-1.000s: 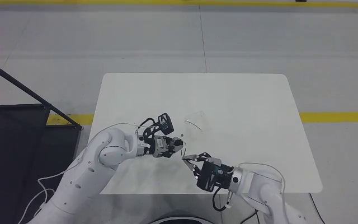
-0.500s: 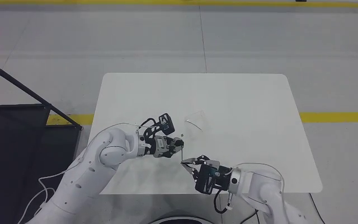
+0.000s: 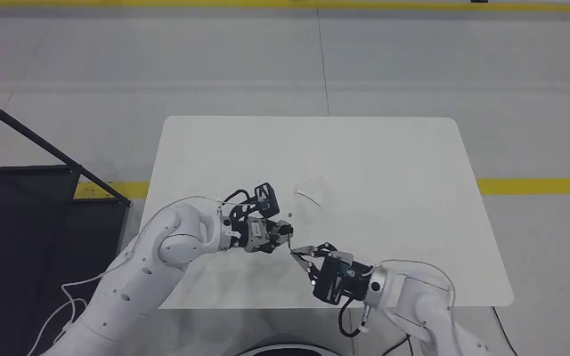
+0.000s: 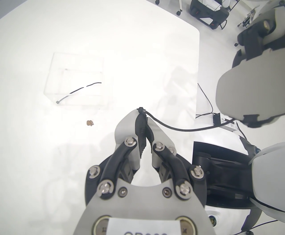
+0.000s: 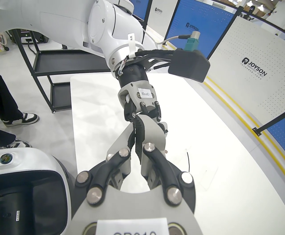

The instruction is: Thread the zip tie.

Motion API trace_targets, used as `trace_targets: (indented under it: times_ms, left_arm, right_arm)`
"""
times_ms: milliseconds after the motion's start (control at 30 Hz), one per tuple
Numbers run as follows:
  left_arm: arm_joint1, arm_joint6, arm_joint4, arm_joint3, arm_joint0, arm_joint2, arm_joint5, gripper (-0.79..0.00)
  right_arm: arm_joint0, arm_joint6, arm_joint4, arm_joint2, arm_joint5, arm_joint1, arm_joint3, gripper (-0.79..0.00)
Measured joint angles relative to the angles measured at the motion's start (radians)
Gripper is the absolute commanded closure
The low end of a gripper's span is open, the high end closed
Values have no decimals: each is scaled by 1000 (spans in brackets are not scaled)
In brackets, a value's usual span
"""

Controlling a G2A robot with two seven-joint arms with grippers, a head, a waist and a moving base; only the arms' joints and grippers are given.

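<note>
Now the left gripper (image 4: 141, 112) has its fingers pinched on the head of the black zip tie (image 4: 178, 129), well above the table (image 4: 124, 44). Its tail curves across to the right gripper (image 5: 138, 124), whose fingers are clenched on it.

White arms (image 3: 169, 245) carry grey jaws, black linkages (image 4: 115, 155), silver screws (image 4: 130, 141).

**Table, box and backdrop**

We see a white table (image 3: 401, 178) with rounded corners. On it sits a clear box (image 4: 78, 60), and near that a small brown scrap (image 4: 90, 122) lies on the top. Beyond the table we note a yellow floor line (image 3: 525, 186), a black shelf rack (image 5: 55, 58), blue panels (image 5: 200, 20) and a white perforated board (image 5: 251, 44).
</note>
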Motion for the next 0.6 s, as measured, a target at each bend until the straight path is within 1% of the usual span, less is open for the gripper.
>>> trace_targets:
  times_ms: [267,433,600]
  left_arm:
    - [2,13,19,-3,3,3,1,0]
    - [2,12,19,-2,-2,9,5,0]
    - [2,10,18,1,-8,17,8,0]
  right_arm:
    - [-20,-33,-4,19,32,3,-6,0]
    - [-44,-75,-16,32,83,4,-16,0]
    - [-53,-104,-26,32,111,3,-14,0]
